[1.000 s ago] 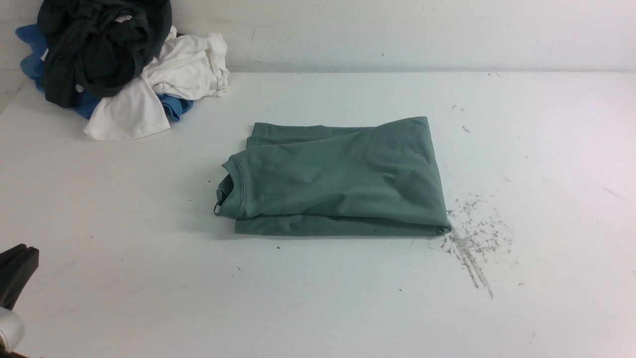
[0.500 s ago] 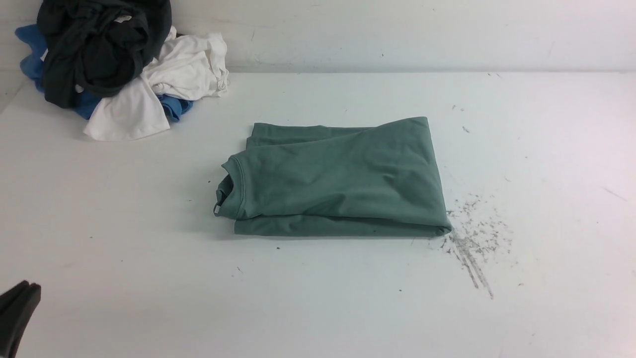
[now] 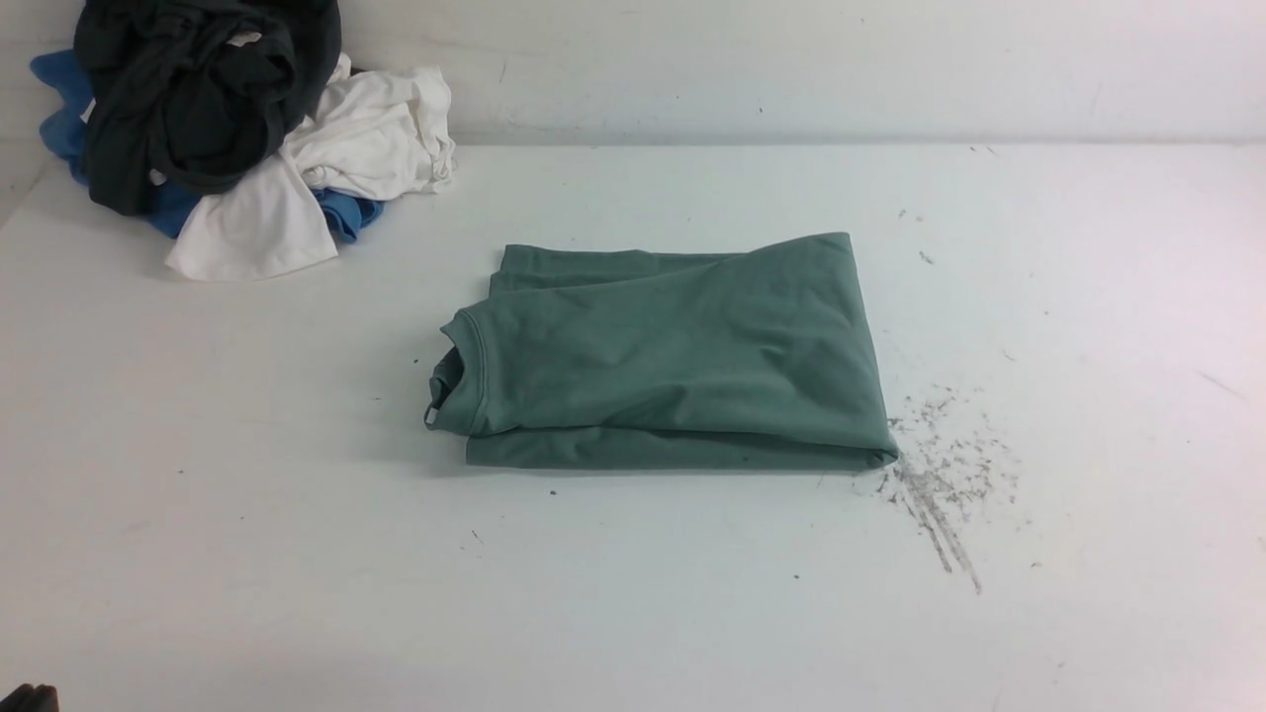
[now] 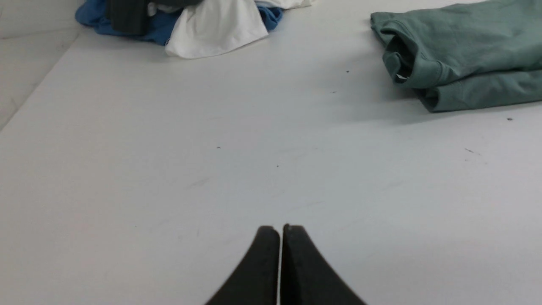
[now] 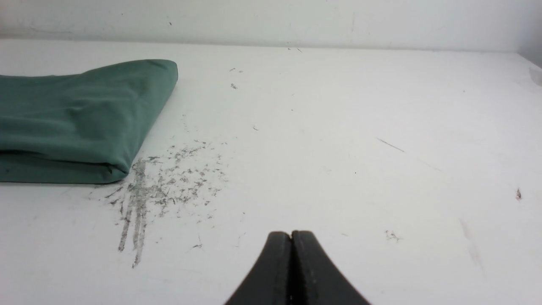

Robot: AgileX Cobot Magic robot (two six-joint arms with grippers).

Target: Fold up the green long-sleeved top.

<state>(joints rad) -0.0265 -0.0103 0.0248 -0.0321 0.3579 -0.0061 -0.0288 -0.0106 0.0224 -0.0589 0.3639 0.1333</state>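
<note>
**Folded top rests mid-tabletop**

The green long-sleeved top (image 3: pixel 668 356) lies folded at the centre of the tabletop (image 3: pixel 633 593). The left end effector (image 4: pixel 280 228) and right end effector (image 5: pixel 291 234) are both closed, empty, well apart from it.

Front camera high over the table (image 3: pixel 633 613); wrist cameras low, forward-facing, all sharing the green top (image 3: pixel 673 366).

- Left pincer (image 4: pixel 280 228): tips only; body cut off by the frame edge. In the front view, only a dark sliver at the corner.
- Right pincer (image 5: pixel 291 234): tips only; outside the front view.
- Green long-sleeved top (image 3: pixel 673 361): sleeves, cuffs and chest hidden inside the folds; ahead of each pincer, cropped at the edge.
- Pile of garments (image 3: pixel 227 119): far ahead of the left pincer, top cut off.
</note>
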